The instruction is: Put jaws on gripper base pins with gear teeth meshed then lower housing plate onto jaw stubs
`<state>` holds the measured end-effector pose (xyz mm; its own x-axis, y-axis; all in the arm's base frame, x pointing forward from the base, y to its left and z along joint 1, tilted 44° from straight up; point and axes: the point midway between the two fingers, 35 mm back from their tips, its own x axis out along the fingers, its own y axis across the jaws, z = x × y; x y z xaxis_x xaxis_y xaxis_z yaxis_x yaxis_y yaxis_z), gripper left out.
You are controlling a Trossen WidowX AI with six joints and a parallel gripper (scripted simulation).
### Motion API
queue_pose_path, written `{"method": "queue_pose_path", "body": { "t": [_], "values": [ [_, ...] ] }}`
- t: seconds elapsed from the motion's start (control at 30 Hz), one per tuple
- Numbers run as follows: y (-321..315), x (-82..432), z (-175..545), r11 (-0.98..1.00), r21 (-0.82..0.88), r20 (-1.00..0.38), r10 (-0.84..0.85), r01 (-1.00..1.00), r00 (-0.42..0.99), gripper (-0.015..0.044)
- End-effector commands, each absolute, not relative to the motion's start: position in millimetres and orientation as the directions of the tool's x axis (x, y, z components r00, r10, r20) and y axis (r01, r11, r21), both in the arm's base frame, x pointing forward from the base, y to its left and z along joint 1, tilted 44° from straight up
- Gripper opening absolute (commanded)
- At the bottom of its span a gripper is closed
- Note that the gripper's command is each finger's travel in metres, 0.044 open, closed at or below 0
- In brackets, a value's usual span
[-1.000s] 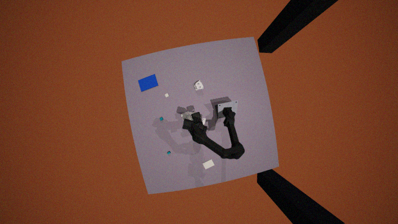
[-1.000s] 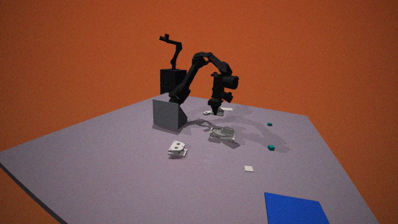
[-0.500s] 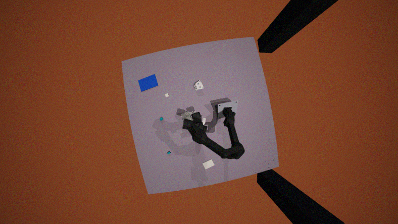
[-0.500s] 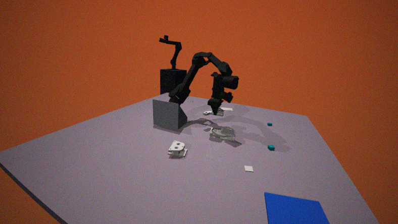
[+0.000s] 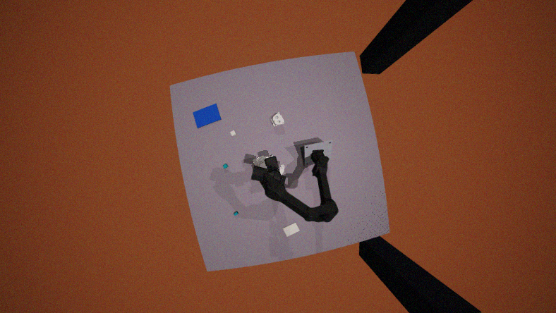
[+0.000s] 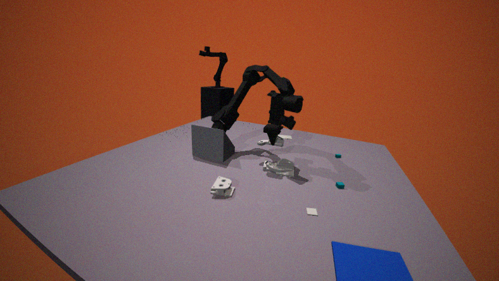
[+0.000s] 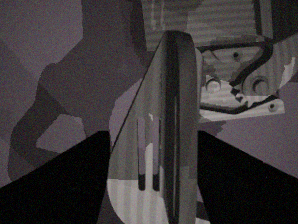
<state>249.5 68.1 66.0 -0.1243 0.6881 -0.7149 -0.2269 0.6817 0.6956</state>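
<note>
My gripper [image 6: 273,143] [image 7: 151,141] is shut on a pale jaw [image 6: 280,140] [image 7: 150,172], which has two slots and hangs upright between the fingers in the wrist view. It is held above the table, apart from the gripper base. The gripper base [image 5: 261,161] [image 6: 279,168] [image 7: 267,109] lies below, to the upper right in the wrist view. It shows two round features with gear teeth between them; a second jaw seems to sit on it, but shadow makes this unclear. The housing plate [image 5: 277,118] [image 6: 221,181], white with two holes, is raised on a white support, away from the base.
A grey block [image 6: 208,143] stands at the arm's foot. A blue mat [image 5: 207,115] [image 6: 370,263], a small white tile [image 5: 232,132] [image 6: 311,211], two teal blocks and a cream tile [image 5: 291,229] [image 6: 285,137] lie on the table. Another black arm [image 6: 220,66] stands behind.
</note>
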Motion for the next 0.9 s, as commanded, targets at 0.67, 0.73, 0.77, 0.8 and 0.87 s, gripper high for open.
{"method": "queue_pose_path", "body": {
  "t": [0.67,0.73,0.77,0.8,0.87],
  "values": [
    [64.3,305.8,51.8,0.686,0.691,-0.719,0.684,-0.227,-0.121,0.0134],
    [64.3,305.8,51.8,0.686,0.691,-0.719,0.684,-0.227,-0.121,0.0134],
    [64.3,305.8,51.8,0.686,0.691,-0.719,0.684,-0.227,-0.121,0.0134],
    [64.3,305.8,51.8,0.686,0.691,-0.719,0.684,-0.227,-0.121,0.0134],
    [64.3,305.8,51.8,0.686,0.691,-0.719,0.684,-0.227,-0.121,0.0134]
  ]
}}
